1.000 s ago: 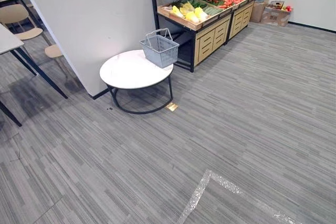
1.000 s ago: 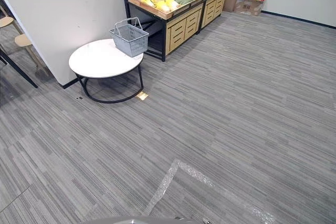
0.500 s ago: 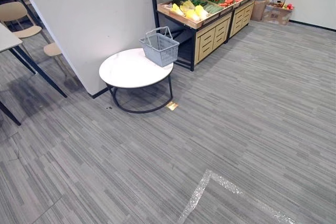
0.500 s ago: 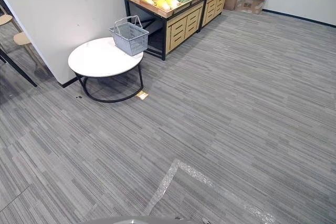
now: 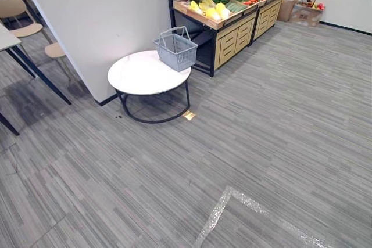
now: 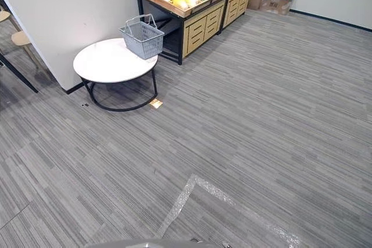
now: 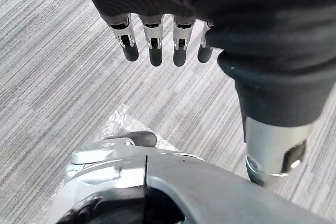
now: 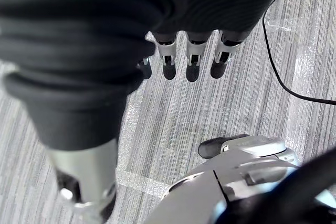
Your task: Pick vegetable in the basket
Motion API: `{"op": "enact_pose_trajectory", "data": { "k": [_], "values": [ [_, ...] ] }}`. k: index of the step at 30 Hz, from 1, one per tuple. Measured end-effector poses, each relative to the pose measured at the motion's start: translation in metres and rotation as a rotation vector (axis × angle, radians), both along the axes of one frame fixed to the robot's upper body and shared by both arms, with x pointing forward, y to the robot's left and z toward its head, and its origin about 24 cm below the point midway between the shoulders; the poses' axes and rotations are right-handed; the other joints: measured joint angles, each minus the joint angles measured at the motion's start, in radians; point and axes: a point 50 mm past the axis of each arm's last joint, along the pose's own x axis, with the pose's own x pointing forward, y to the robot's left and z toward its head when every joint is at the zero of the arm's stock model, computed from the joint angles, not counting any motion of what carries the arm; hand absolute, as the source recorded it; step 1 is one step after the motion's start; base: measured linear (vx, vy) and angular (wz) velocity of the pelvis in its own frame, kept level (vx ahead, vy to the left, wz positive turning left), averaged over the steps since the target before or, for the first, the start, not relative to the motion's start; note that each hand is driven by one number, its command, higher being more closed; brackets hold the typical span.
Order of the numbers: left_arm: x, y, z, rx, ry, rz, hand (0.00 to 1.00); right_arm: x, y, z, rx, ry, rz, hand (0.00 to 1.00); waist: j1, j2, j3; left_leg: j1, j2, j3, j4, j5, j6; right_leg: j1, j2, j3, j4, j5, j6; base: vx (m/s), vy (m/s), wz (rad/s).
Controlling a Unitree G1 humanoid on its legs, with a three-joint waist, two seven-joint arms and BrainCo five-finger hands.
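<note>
Left hand [image 7: 152,45] hangs above the grey carpet [image 5: 279,120], fingers straight and spread from the thumb, holding nothing. Right hand [image 8: 190,62] hangs the same way. Since 0.5 s ago the whole scene has slid slightly up and left in both eye views, so the camera moved, not the things. Well ahead, the grey basket [image 5: 175,50] stands on the far edge of the round white table [image 5: 139,76] with its 2 handles raised; its inside is hard to make out. The vegetables [image 5: 212,11] lie in the wooden produce stand [image 5: 232,36] just behind, whose upper part is cut off by the frame's top.
</note>
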Motion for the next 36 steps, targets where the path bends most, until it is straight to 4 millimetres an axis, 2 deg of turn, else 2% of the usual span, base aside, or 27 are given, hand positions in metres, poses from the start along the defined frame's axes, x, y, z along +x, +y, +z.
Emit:
{"op": "enact_pose_trajectory", "data": {
  "k": [3,5,7,8,10,11,12,13,14,16,17,20,21,22,23,24,25,26,27,28,29,30,31,32,34,35,36],
  "values": [
    [0.009,0.002,0.001,0.008,-0.019,-0.013,0.00,0.006,0.001,0.000,0.006,-0.018,-0.021,0.00,-0.002,0.005,0.006,-0.026,0.002,0.004,0.002,0.005,0.001,-0.067,-0.002,0.006,0.075,-0.021,-0.017,0.04,-0.007,-0.06],
    [0.014,0.004,0.002,0.014,-0.031,-0.013,0.00,0.011,0.001,0.001,0.008,-0.033,-0.035,0.00,-0.002,-0.002,0.029,-0.028,0.003,0.005,0.006,0.007,-0.001,-0.083,-0.004,0.007,0.104,-0.037,-0.020,0.02,-0.005,-0.02],
    [0.018,0.006,0.003,0.020,-0.045,0.009,0.00,0.014,0.001,0.001,0.012,-0.042,-0.047,0.00,-0.002,-0.001,0.043,-0.045,0.003,0.005,0.029,-0.011,-0.018,-0.101,-0.009,0.007,0.145,-0.063,-0.022,-0.01,-0.016,0.04],
    [0.022,0.008,0.004,0.023,-0.070,0.038,0.00,0.015,0.001,0.001,0.015,-0.047,-0.062,0.00,-0.001,-0.007,0.048,-0.106,0.005,0.001,0.149,-0.072,-0.030,-0.123,-0.016,0.007,0.185,-0.099,-0.028,-0.01,-0.045,0.07],
    [0.028,0.008,0.006,0.018,-0.109,0.088,0.00,0.021,-0.001,0.002,0.009,-0.065,-0.068,0.00,0.009,0.008,0.073,-0.215,0.036,0.005,0.413,-0.167,-0.073,-0.128,-0.007,0.004,0.233,-0.138,-0.040,-0.02,-0.054,0.12],
    [0.029,0.008,0.006,0.014,-0.119,0.113,0.00,0.023,-0.001,0.002,0.008,-0.068,-0.068,0.00,0.007,0.008,0.076,-0.259,0.041,0.007,0.511,-0.168,-0.072,-0.131,-0.009,-0.001,0.246,-0.146,-0.047,-0.01,-0.063,0.15],
    [0.032,0.004,0.007,-0.008,-0.153,0.198,0.00,0.027,-0.002,0.004,-0.001,-0.081,-0.058,0.00,0.013,0.017,0.102,-0.359,0.072,0.016,0.740,-0.144,-0.054,-0.113,-0.006,-0.005,0.280,-0.173,-0.057,0.04,-0.041,0.13],
    [0.033,0.005,0.007,-0.009,-0.168,0.237,0.00,0.030,-0.004,0.005,-0.016,-0.090,-0.039,0.00,0.024,0.015,0.123,-0.401,0.092,0.026,0.862,-0.132,-0.049,-0.088,-0.008,-0.007,0.293,-0.195,-0.068,0.07,-0.026,0.06],
    [0.032,0.005,0.007,-0.011,-0.166,0.241,0.00,0.032,-0.005,0.005,-0.024,-0.091,-0.023,0.00,0.026,0.019,0.124,-0.418,0.099,0.028,0.887,-0.145,-0.045,-0.075,-0.008,-0.008,0.293,-0.201,-0.069,0.11,0.018,0.06],
    [0.031,0.003,0.007,-0.018,-0.160,0.230,0.00,0.043,-0.007,0.007,-0.035,-0.121,-0.011,0.00,0.032,0.019,0.124,-0.460,0.098,0.027,0.818,-0.165,-0.050,-0.058,-0.024,-0.004,0.289,-0.214,-0.066,0.13,0.050,-0.01],
    [0.030,0.002,0.006,-0.019,-0.154,0.216,0.00,0.051,-0.009,0.009,-0.043,-0.141,0.004,0.00,0.039,0.021,0.126,-0.473,0.096,0.027,0.721,-0.155,-0.050,-0.059,-0.034,0.004,0.289,-0.217,-0.062,0.13,0.094,-0.24],
    [0.025,-0.007,0.004,-0.036,-0.140,0.210,0.00,0.074,-0.009,0.015,-0.061,-0.202,0.067,0.00,0.058,0.046,0.122,-0.480,0.120,0.013,0.313,-0.041,-0.062,-0.053,-0.041,0.049,0.252,-0.225,-0.048,0.28,0.212,-0.41],
    [0.020,-0.011,0.003,-0.044,-0.129,0.224,0.00,0.080,-0.007,0.017,-0.062,-0.218,0.097,0.00,0.063,0.063,0.123,-0.490,0.139,-0.004,0.223,-0.021,-0.074,-0.046,-0.039,0.064,0.243,-0.238,-0.027,0.36,0.289,-0.35],
    [0.020,-0.010,0.003,-0.044,-0.129,0.224,0.00,0.082,-0.005,0.017,-0.061,-0.223,0.106,0.00,0.064,0.073,0.121,-0.502,0.150,-0.006,0.216,-0.022,-0.076,-0.043,-0.037,0.073,0.241,-0.247,-0.013,0.53,0.434,-0.42],
    [0.014,-0.012,0.001,-0.046,-0.109,0.210,0.00,0.083,-0.003,0.017,-0.058,-0.224,0.128,0.00,0.066,0.080,0.119,-0.517,0.167,0.011,0.259,0.035,-0.074,-0.014,-0.047,0.099,0.233,-0.278,0.008,0.48,0.389,-0.37],
    [0.008,-0.012,0.000,-0.047,-0.086,0.188,0.00,0.082,0.002,0.016,-0.043,-0.220,0.132,0.00,0.073,0.068,0.110,-0.511,0.146,0.034,0.292,0.074,-0.062,0.008,-0.080,0.116,0.222,-0.299,0.008,0.50,0.386,-0.39],
    [0.003,-0.008,0.000,-0.041,-0.073,0.183,0.00,0.079,0.006,0.014,-0.031,-0.211,0.133,0.00,0.078,0.050,0.091,-0.512,0.122,0.044,0.308,0.078,-0.055,0.013,-0.106,0.126,0.217,-0.309,0.000,0.42,0.222,-0.40],
    [-0.003,-0.001,0.001,-0.021,-0.051,0.153,0.00,0.075,0.014,0.012,-0.008,-0.201,0.132,0.00,0.080,0.013,0.062,-0.513,0.076,0.059,0.319,0.074,-0.048,-0.007,-0.141,0.181,0.272,-0.297,0.001,0.55,0.255,-0.04],
    [0.000,0.002,0.002,-0.008,-0.048,0.113,0.00,0.074,0.019,0.011,0.006,-0.207,0.128,0.00,0.061,0.003,0.056,-0.496,0.039,0.059,0.318,0.053,-0.015,-0.050,-0.158,0.220,0.395,-0.251,0.022,0.57,0.249,0.14],
    [0.002,0.003,0.002,-0.004,-0.051,0.105,0.00,0.075,0.019,0.011,0.012,-0.211,0.123,0.00,0.053,-0.001,0.057,-0.479,0.023,0.057,0.314,0.043,-0.002,-0.069,-0.166,0.237,0.462,-0.224,0.039,0.57,0.271,0.48],
    [0.004,0.005,0.002,0.006,-0.046,0.075,0.00,0.074,0.017,0.011,0.012,-0.209,0.121,0.00,0.052,-0.009,0.056,-0.432,-0.004,0.059,0.307,0.017,0.019,-0.105,-0.174,0.269,0.609,-0.157,0.073,0.54,0.239,0.28],
    [0.004,0.007,0.003,0.010,-0.043,0.061,0.00,0.071,0.016,0.010,0.014,-0.203,0.113,0.00,0.053,-0.017,0.055,-0.383,-0.021,0.060,0.293,-0.007,0.029,-0.141,-0.182,0.279,0.721,-0.067,0.130,0.64,0.250,0.26],
    [0.004,0.009,0.003,0.019,-0.037,0.033,0.00,0.071,0.016,0.011,0.015,-0.211,0.102,0.00,0.051,-0.018,0.055,-0.299,-0.037,0.051,0.265,-0.039,0.039,-0.194,-0.189,0.268,0.903,0.058,0.183,0.52,0.176,0.14],
    [0.005,0.010,0.004,0.023,-0.036,0.020,0.00,0.072,0.016,0.011,0.015,-0.213,0.099,0.00,0.050,-0.014,0.056,-0.266,-0.042,0.048,0.257,-0.052,0.042,-0.218,-0.190,0.255,0.975,0.057,0.185,0.60,0.160,0.11],
    [0.013,0.012,0.005,0.030,-0.053,0.006,0.00,0.073,0.015,0.012,0.015,-0.223,0.094,0.00,0.049,-0.013,0.059,-0.166,-0.049,0.035,0.238,-0.092,0.054,-0.273,-0.192,0.182,1.107,0.026,0.142,0.48,0.086,0.06],
    [0.015,0.012,0.005,0.036,-0.059,0.004,0.00,0.073,0.014,0.012,0.016,-0.227,0.081,0.00,0.046,-0.012,0.060,-0.123,-0.051,0.025,0.231,-0.113,0.060,-0.288,-0.194,0.131,1.125,-0.004,0.102,0.38,0.002,0.17],
    [0.022,0.012,0.006,0.040,-0.072,-0.002,0.00,0.073,0.011,0.012,0.014,-0.232,0.054,0.00,0.040,-0.009,0.062,-0.066,-0.049,0.014,0.220,-0.137,0.074,-0.312,-0.201,0.054,1.113,-0.077,0.064,0.46,-0.032,0.32]
  ]
}}
